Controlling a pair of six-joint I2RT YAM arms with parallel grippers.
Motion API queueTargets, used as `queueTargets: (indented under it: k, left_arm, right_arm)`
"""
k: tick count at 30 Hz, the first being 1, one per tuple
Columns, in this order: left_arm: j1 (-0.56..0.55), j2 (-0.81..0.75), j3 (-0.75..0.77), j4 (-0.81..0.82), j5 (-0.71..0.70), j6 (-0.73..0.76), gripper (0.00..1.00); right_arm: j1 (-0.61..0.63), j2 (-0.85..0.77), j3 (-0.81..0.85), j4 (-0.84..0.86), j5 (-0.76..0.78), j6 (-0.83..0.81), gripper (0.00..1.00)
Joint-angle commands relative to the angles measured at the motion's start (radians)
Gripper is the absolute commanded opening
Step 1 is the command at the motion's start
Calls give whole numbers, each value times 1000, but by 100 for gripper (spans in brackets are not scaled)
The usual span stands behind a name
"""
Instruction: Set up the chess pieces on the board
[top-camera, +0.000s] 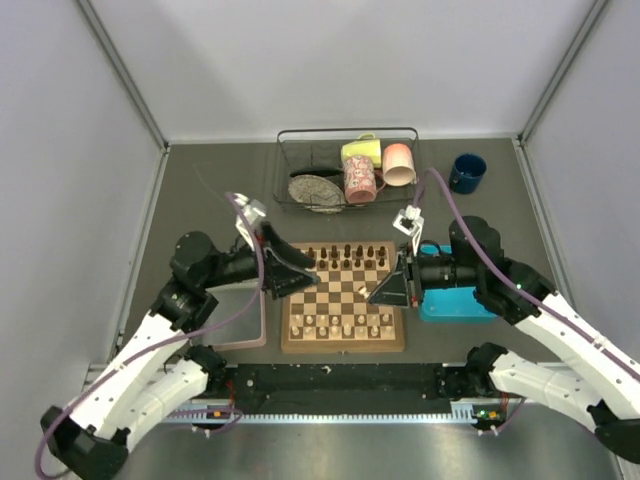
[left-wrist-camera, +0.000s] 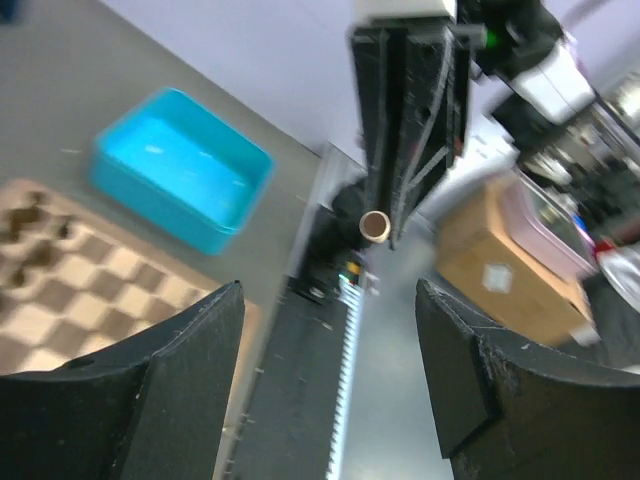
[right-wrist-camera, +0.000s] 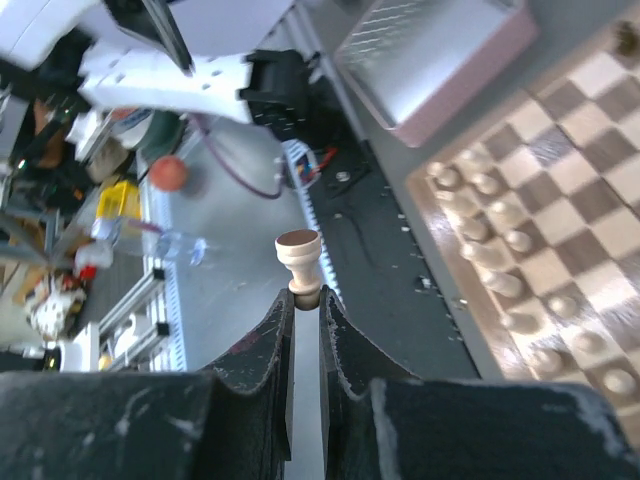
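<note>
The board (top-camera: 343, 345) lies at the table's near middle, dark brown pieces (top-camera: 347, 256) on its far rows and pale cream pieces (top-camera: 340, 324) on its near rows. My right gripper (top-camera: 383, 291) hovers over the board's right side, shut on a cream piece (right-wrist-camera: 299, 263) that sticks out past its fingertips (right-wrist-camera: 278, 318); the piece's round end also shows in the left wrist view (left-wrist-camera: 376, 226). My left gripper (top-camera: 300, 275) is open and empty over the board's far left part. The board (right-wrist-camera: 590, 190) and its cream rows (right-wrist-camera: 500, 260) show in the right wrist view.
A wire basket (top-camera: 290, 150) at the back holds mugs and a plate. A dark blue mug (top-camera: 467, 172) stands to its right. A blue tray (top-camera: 455, 304) lies right of the board and a clear pinkish tray (top-camera: 235, 318) lies left of it.
</note>
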Motion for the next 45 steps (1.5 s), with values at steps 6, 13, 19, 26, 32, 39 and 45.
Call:
queueTargets:
  k: [6, 13, 19, 26, 32, 39, 45]
  left_arm:
    - [-291, 85, 113, 82, 2, 22, 72]
    - [-376, 122, 108, 126, -35, 2, 67]
    - [-409, 159, 117, 123, -77, 10, 59]
    - [-429, 179, 126, 123, -112, 10, 58]
    - [-438, 177, 125, 132, -137, -1, 52]
    - [-439, 176, 120, 134, -135, -6, 38]
    - [-446, 179, 117, 145, -107, -9, 23]
  right_arm:
    - [183, 23, 118, 67, 82, 22, 0]
    - [229, 33, 112, 96, 88, 34, 0]
    - [241, 23, 109, 97, 96, 41, 0]
    - [242, 16, 104, 99, 107, 49, 0]
    - [242, 24, 104, 97, 96, 52, 0]
    - [242, 16, 101, 99, 104, 57, 0]
    - [242, 6, 104, 97, 121, 55, 0]
